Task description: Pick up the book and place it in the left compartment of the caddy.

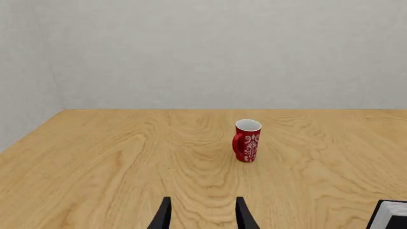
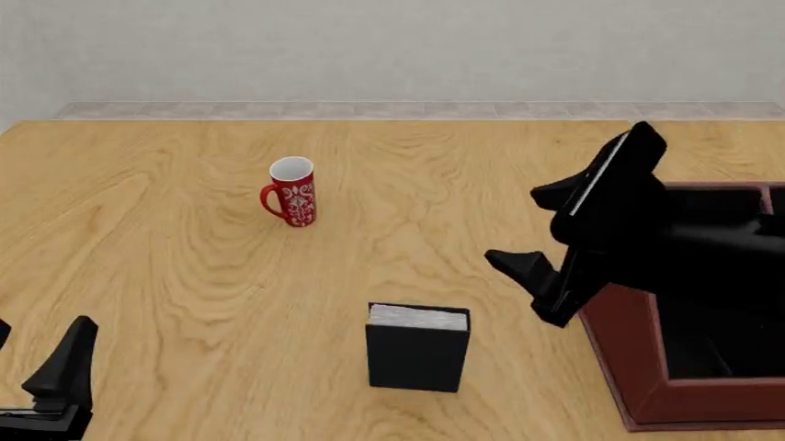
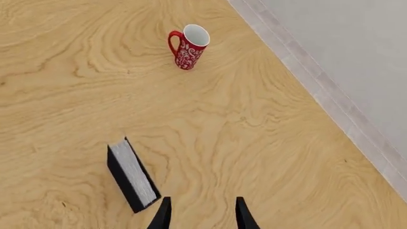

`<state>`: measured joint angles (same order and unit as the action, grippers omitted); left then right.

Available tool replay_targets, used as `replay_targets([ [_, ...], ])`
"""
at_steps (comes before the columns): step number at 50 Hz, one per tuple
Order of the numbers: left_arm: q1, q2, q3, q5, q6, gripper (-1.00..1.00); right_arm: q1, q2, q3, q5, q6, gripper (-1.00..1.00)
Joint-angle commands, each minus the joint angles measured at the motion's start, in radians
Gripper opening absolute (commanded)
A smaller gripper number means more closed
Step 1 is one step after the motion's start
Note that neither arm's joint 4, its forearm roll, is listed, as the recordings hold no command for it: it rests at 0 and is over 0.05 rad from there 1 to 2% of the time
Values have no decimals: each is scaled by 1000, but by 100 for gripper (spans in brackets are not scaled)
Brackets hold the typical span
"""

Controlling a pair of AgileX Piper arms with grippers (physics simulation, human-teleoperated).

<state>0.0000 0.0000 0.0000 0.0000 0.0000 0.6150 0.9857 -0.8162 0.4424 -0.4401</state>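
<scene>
The black book [image 2: 417, 347] stands upright on the table with its white page block facing up. It also shows as a book [image 3: 132, 174] in the right wrist view and as a book [image 1: 391, 217] corner in the left wrist view. The red-brown caddy [image 2: 620, 349] sits at the right edge. The black interior of its left compartment [image 2: 718, 344] is partly covered by the right arm. My right gripper [image 2: 516, 226] hangs open above the table, right of the book and apart from it. My left gripper [image 2: 31, 354] is open and empty at the near left.
A red mug [image 2: 292, 191] with a white pattern stands upright behind and left of the book, seen too as the mug [image 1: 247, 140] and the mug [image 3: 189, 46]. The table's far edge meets a grey wall.
</scene>
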Motion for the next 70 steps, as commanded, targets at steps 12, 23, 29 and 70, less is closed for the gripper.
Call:
replay_targets([
  [12,0,0,0,0,0,100,108,123,-56,28,55,100],
  [23,0,0,0,0,0,100,139,158,-45,11,93,100],
  [29,0,0,0,0,0,100,183,199,-45,3,128,100],
  [70,0,0,0,0,0,100,187,314,20,-76,121,100],
])
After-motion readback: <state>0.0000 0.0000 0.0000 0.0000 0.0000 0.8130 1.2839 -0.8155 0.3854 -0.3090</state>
